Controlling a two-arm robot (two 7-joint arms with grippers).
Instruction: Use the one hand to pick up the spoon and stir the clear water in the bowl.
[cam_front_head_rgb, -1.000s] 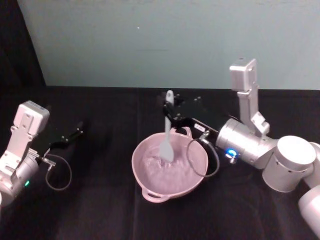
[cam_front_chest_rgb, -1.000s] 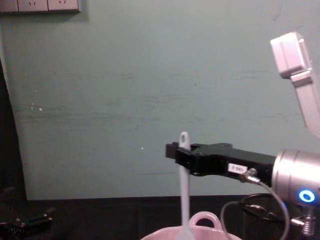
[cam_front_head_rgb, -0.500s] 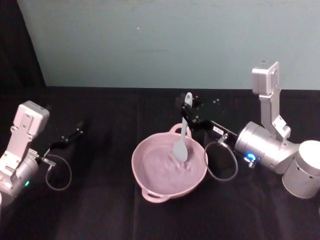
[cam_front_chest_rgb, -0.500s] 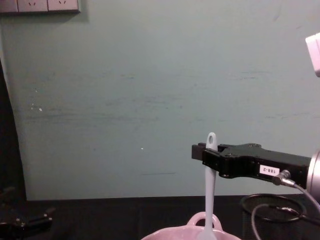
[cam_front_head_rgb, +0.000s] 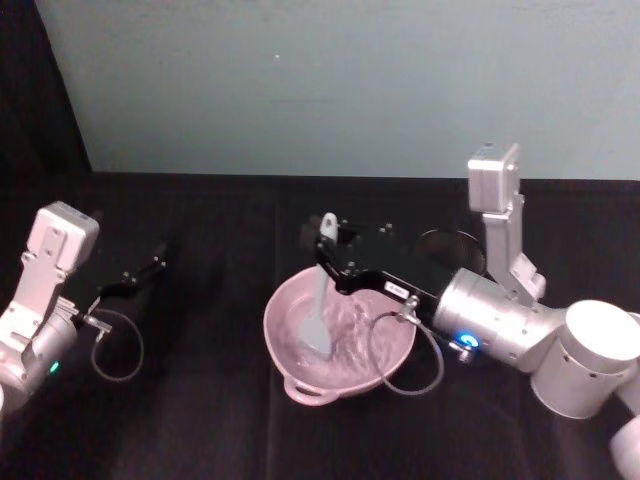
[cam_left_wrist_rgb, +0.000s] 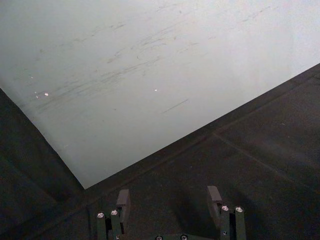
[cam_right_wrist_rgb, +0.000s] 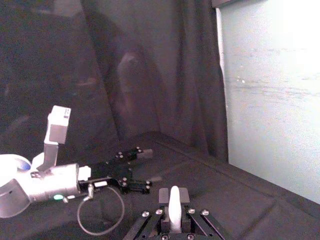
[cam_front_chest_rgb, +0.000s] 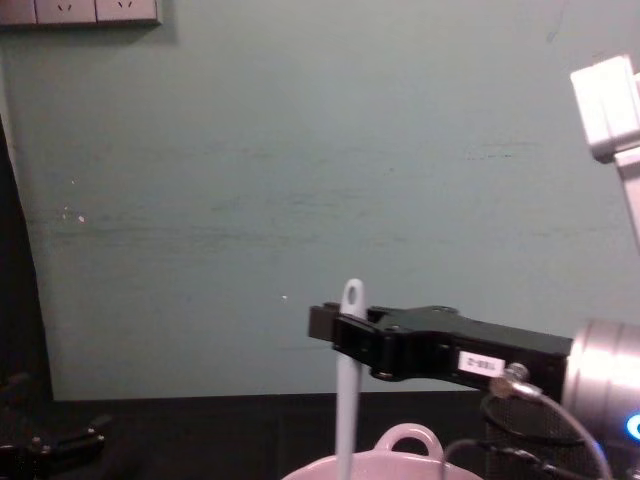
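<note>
1. The right gripper (cam_front_head_rgb: 327, 252) was clamped on the upper handle of the white spoon (cam_front_head_rgb: 318, 300). The spoon stood nearly upright, its paddle head dipped in the pink bowl (cam_front_head_rgb: 272, 340).
2. Half a second before, the head sat near the bowl's 2 o'clock. It had since swept across to about 9 o'clock (the gripper travelling leftward with it).
3. The water (cam_front_head_rgb: 350, 325) showed ripples, so I judged the stirring well under way.
4. The left gripper (cam_front_head_rgb: 150, 268) lay parked out at the bowl's 9 o'clock, well apart from it, jaws spread and empty.

Spoon (cam_front_head_rgb: 318, 300) in bowl (cam_front_head_rgb: 272, 322), ctr table (cam_front_head_rgb: 200, 420)
</note>
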